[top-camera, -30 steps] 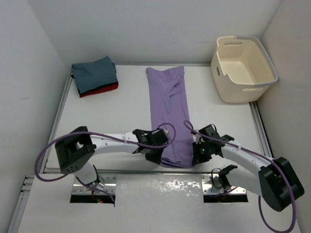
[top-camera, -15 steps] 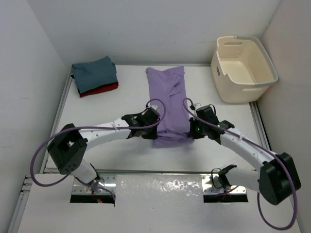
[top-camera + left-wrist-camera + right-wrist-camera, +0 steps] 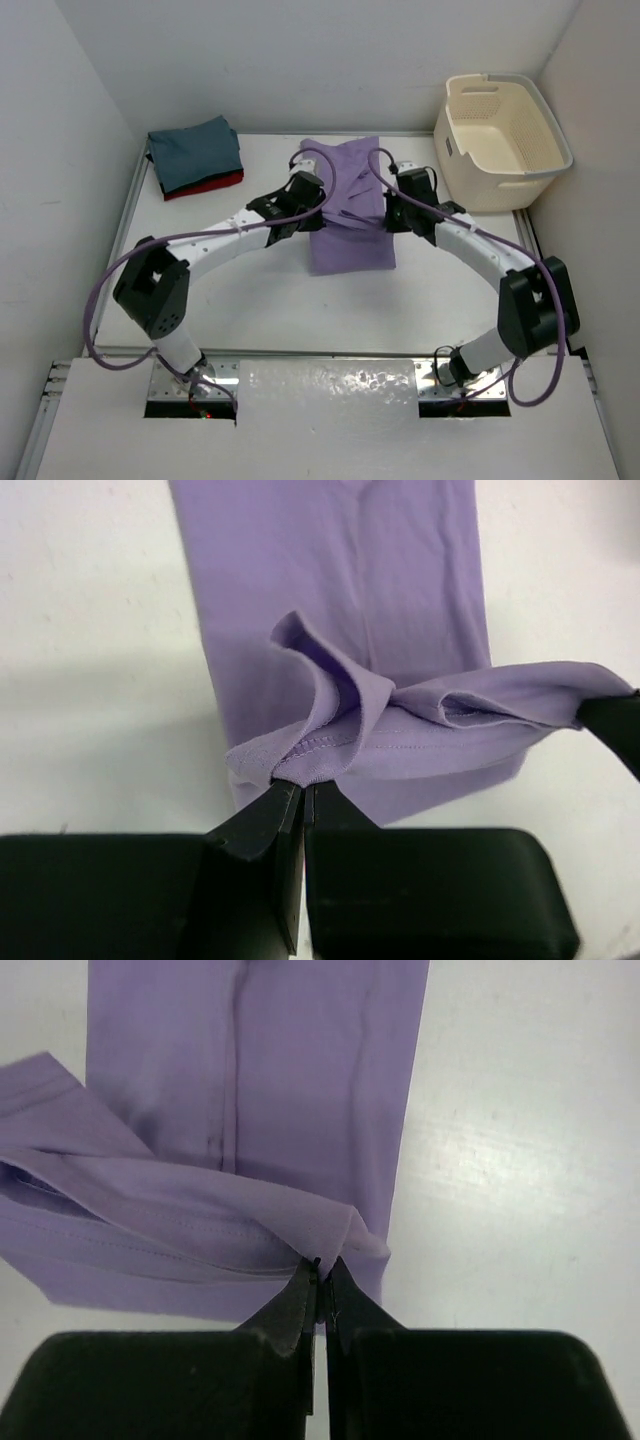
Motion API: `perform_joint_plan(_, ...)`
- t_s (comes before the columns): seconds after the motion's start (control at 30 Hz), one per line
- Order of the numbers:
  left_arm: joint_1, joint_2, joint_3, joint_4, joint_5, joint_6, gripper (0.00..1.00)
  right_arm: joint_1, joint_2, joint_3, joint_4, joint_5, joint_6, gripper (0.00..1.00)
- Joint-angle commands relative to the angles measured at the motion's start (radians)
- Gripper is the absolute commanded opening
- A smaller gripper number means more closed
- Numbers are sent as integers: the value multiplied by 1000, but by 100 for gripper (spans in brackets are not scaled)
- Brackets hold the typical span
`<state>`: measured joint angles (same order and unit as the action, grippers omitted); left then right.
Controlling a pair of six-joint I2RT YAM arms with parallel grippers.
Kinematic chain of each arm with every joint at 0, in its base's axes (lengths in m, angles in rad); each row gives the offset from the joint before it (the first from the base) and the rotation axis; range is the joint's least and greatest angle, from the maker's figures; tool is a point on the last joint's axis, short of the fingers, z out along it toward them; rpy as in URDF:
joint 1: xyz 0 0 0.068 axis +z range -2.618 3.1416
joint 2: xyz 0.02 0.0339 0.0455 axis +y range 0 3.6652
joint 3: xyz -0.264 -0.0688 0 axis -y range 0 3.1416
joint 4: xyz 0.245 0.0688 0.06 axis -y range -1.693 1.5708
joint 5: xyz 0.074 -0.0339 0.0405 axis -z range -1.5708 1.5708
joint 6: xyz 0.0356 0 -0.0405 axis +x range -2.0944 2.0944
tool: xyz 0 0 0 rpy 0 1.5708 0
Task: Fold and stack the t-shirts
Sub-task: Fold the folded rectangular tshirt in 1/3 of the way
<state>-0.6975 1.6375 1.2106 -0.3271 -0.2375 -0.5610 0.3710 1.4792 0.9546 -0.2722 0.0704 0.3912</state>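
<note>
Our left gripper is clamped tight on one hem corner of the purple shirt. Our right gripper is clamped just as tight on the other corner. Between them the hem is lifted and doubled back over the rest of the shirt, which lies flat on the table, mid-table toward 12 o'clock. At 10 o'clock we see the folded blue-grey shirt lying on the red shirt. The cream tub stands at 2 o'clock.
</note>
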Motion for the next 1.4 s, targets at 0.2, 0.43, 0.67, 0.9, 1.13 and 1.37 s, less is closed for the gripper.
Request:
perform_joint_plan(0.2, 85, 113, 113, 158, 66, 157, 0, -50, 180, 177, 74, -40, -28, 0)
perform_joint_plan(0.43, 128, 203, 187, 186, 135, 223, 0, -69, 270, 254, 63, -24, -18, 0)
perform_joint_plan(0.67, 158, 307, 254, 192, 197, 245, 0, -84, 348, 314, 47, -14, -12, 0)
perform_joint_plan(0.9, 182, 404, 326, 184, 210, 224, 0, -92, 400, 351, 48, -11, -14, 0)
perform_joint_plan(1.13, 217, 439, 337, 189, 213, 197, 0, -104, 503, 435, 30, -46, -23, 0)
perform_joint_plan(1.37, 227, 469, 348, 189, 222, 191, 0, -109, 553, 466, 59, -60, -15, 3)
